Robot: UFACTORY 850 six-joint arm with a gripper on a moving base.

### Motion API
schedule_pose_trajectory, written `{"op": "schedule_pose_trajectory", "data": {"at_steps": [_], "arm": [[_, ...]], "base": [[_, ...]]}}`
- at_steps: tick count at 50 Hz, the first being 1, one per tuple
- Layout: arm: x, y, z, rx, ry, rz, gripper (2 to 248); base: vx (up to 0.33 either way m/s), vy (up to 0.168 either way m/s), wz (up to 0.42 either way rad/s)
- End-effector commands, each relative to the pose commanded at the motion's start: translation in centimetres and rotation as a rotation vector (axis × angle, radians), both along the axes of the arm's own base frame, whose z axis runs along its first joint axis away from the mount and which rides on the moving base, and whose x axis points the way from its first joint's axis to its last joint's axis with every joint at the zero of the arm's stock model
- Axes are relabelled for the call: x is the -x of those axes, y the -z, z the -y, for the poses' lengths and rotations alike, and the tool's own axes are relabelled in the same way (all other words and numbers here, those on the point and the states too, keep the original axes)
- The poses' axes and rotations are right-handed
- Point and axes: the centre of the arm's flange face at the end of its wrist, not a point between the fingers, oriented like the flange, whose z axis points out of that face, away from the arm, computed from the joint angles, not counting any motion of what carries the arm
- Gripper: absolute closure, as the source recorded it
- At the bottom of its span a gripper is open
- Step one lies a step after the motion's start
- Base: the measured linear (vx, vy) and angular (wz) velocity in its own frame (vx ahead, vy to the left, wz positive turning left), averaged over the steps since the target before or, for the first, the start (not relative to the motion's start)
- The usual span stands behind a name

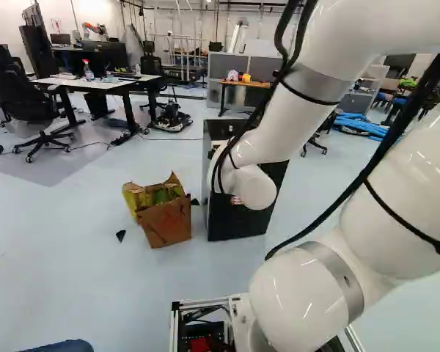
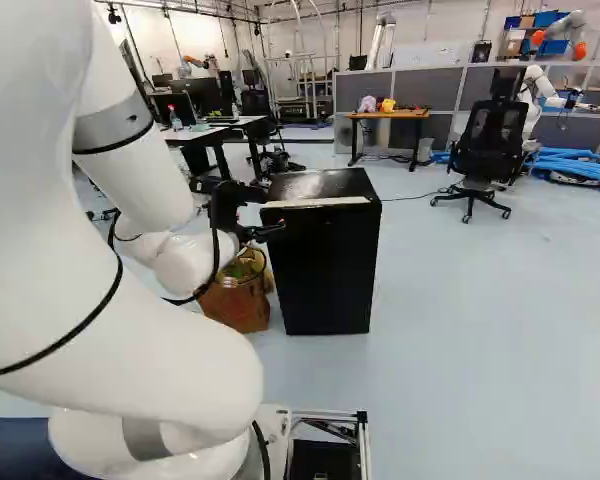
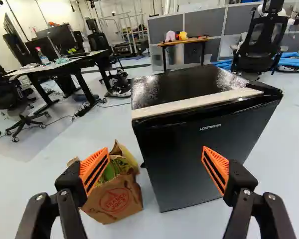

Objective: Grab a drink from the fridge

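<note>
Where the fridge [image 2: 328,270] stands on the floor [image 2: 480,330] ahead of the arm, its long axis is vertical and its base is down. The door face [image 3: 189,159] is directed back toward the arm; the glossy top panel [image 2: 325,185] faces upward and recedes from the door side. A pale strip [image 3: 189,103] runs across the top along its front edge, parallel to the door face. In the left base view the fridge is right of the middle, partly covered by the arm.

The gripper [image 2: 278,230] is released: its two fingers, fitted with orange pads [image 3: 94,170], are spread well apart. In the right base view it is near the upper front edge of the fridge; contact cannot be determined. In the wrist view one finger overlaps the door face and the other overlaps the paper bag [image 3: 114,199].

The bag is located on the floor just beside the fridge, roughly upright, with its mouth open upward and green contents [image 3: 109,172] visible. Beyond the fridge is a wood-topped table [image 2: 390,115] supporting small items.
</note>
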Motion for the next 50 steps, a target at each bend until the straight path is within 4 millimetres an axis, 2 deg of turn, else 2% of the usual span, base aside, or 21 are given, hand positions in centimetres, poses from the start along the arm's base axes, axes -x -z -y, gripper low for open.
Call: {"op": "schedule_pose_trajectory", "data": {"at_steps": [50], "arm": [[-2.8,3.6,-5.0,0.021,0.100,0.008,3]], "base": [[0.000,0.000,0.000]]}}
